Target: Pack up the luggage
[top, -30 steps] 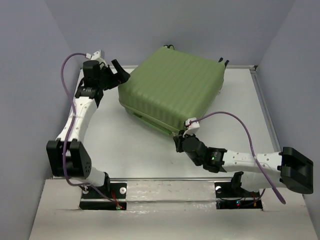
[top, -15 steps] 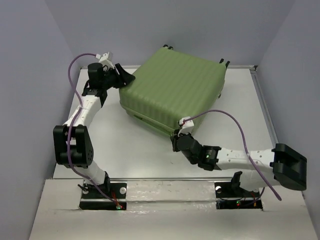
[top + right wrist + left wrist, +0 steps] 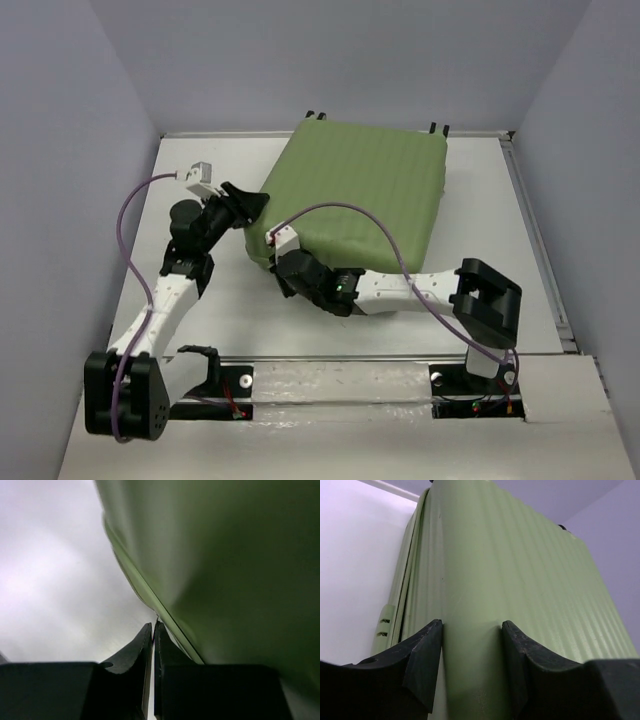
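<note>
The right gripper (image 3: 152, 630) is sitting with its fingers pressed together, tips nosing against the seam (image 3: 135, 577) of the luggage (image 3: 365, 190). Nothing is showing between them, so whether they are pinching a zip pull cannot be told. Over the last second this gripper has been sliding leftward along the near side of the case, and its arm is now lying stretched across in front of the shell.

The left gripper (image 3: 471, 630) is standing with its jaws half closed, straddling the near-left corner of the case. The fingers are squeezing the shell. That arm has been pulling back from the far-left part of the table (image 3: 230, 300) toward the near side.

The luggage itself is lying closed and flat at the back of the table. It has been turning from a diagonal pose to one squared with the table edges.

Judging from this, the packing is entering its closing stage: the left gripper is bracing the corner while the right is probably working along the seam.
</note>
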Motion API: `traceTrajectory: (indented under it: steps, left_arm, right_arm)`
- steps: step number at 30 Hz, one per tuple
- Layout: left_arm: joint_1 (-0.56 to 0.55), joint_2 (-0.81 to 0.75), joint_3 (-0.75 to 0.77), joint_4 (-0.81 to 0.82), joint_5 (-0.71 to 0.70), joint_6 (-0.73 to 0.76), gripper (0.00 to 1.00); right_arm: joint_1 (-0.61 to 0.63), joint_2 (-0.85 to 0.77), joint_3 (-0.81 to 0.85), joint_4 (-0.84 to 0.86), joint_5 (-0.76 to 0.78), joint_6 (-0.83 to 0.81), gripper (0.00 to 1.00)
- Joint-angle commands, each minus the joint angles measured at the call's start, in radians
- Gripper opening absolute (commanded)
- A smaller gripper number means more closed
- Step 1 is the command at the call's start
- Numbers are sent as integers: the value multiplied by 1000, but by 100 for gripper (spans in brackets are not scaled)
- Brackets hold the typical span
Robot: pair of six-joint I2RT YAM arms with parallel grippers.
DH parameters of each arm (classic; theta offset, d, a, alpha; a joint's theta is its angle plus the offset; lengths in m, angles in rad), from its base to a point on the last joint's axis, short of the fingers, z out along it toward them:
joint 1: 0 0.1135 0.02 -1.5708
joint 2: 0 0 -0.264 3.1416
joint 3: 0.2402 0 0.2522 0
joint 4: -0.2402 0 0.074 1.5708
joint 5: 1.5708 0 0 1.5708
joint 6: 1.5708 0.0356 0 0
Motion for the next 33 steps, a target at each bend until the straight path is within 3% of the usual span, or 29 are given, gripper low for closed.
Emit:
traceTrajectory:
  steps: [1,7,8,9,12,15,19,20,22,24,26,27,30,33]
  left_arm:
    - [-79,-194,-158,-382,245,7,35]
    - [-82,-320,-174,-466,220,4,37]
    - [-82,-333,-169,-473,211,3,37]
    - [-82,-337,-157,-483,197,10,38]
    - [-81,-348,-143,-513,140,38,38]
    - [-82,-351,-140,-527,125,43,39]
    - [-82,-357,-137,-524,111,43,39]
    - [-85,-356,-135,-524,120,41,39]
    - [-96,-367,-135,-524,123,41,40]
    - [-108,-373,-137,-527,117,41,42]
    - [-130,-385,-138,-533,110,43,43]
    - [-140,-388,-141,-535,105,41,44]
    - [-197,-390,-151,-529,71,29,46]
    - [-277,-391,-167,-510,28,-2,48]
  right_arm:
    - [40,55,145,170,-350,-43,7]
    - [66,30,131,171,-518,-28,10]
    - [78,12,110,122,-516,-28,15]
    - [110,-37,97,91,-500,-28,37]
    - [147,-164,71,-74,-458,7,72]
    - [147,-285,16,-193,-464,56,83]
    - [135,-562,-42,-262,-264,66,93]
    - [85,-603,-42,-323,-93,75,94]
    - [-22,-716,-54,-403,70,107,98]
    - [-263,-788,-103,-432,114,145,100]
    - [-433,-871,-140,-440,76,147,100]
    - [-590,-881,-153,-445,44,147,100]
    - [-838,-832,-174,-471,-174,142,100]
    - [-902,-737,-197,-463,-303,142,100]
